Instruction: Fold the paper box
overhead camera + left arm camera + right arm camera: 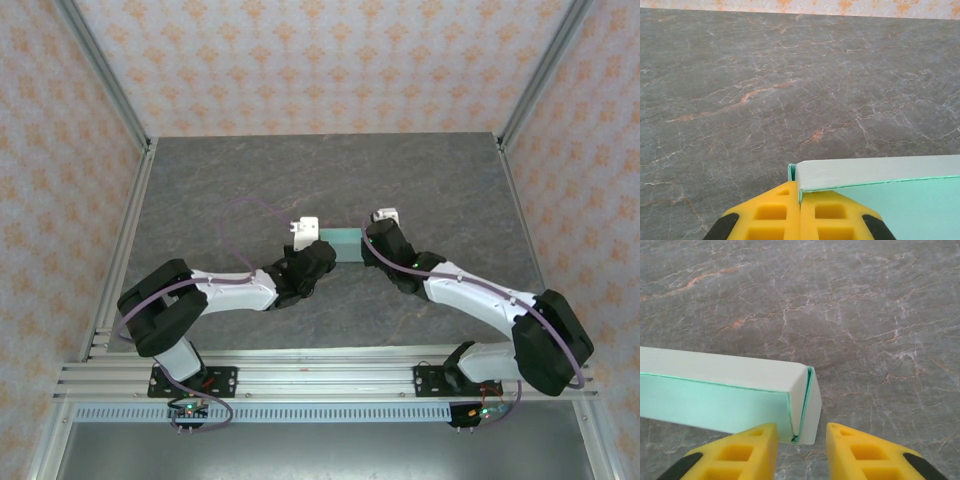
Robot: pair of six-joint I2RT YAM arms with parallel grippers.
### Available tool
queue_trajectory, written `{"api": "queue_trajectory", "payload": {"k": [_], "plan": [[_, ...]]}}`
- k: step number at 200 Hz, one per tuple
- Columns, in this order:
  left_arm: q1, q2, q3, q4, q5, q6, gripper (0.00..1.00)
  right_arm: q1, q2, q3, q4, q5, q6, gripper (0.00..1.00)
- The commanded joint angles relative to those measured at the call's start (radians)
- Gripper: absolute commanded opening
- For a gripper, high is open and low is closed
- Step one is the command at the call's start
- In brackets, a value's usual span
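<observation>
One paper box: pale mint card, folded into a long, flat-sided shape. We find it held up above the middle of the table.
Left gripper: at the box's 9 o'clock end. Its yellow fingers are pressed together, pinching the card's edge at that corner.
Right gripper: at the box's 3 o'clock end. Its fingers stand apart, with the box's end just ahead of the gap. We cannot tell whether they touch it.
</observation>
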Motion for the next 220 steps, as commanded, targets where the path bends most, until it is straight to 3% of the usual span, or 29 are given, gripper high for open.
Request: {"api": "queue_trajectory", "payload": {"k": [1, 44, 83, 114, 161, 220], "plan": [[-0.007, 0.023, -0.017, -0.199, -0.012, 0.019, 0.00, 0.004, -0.014, 0.052, -0.095, -0.049, -0.013, 0.38], [-0.012, 0.020, 0.023, -0.240, -0.017, 0.032, 0.00, 0.004, -0.017, 0.100, -0.164, -0.085, -0.032, 0.50], [-0.014, 0.017, 0.052, -0.269, -0.021, 0.040, 0.00, -0.012, -0.060, 0.132, -0.195, -0.119, -0.032, 0.52], [-0.014, 0.012, 0.057, -0.276, -0.027, 0.045, 0.00, -0.078, -0.087, 0.163, -0.193, -0.233, -0.007, 0.54], [-0.018, 0.019, 0.064, -0.279, -0.028, 0.044, 0.00, -0.207, 0.029, 0.255, -0.196, -0.395, 0.046, 0.55], [-0.027, 0.019, 0.072, -0.295, -0.042, 0.044, 0.00, -0.230, 0.139, 0.264, -0.186, -0.443, 0.086, 0.52]]}}
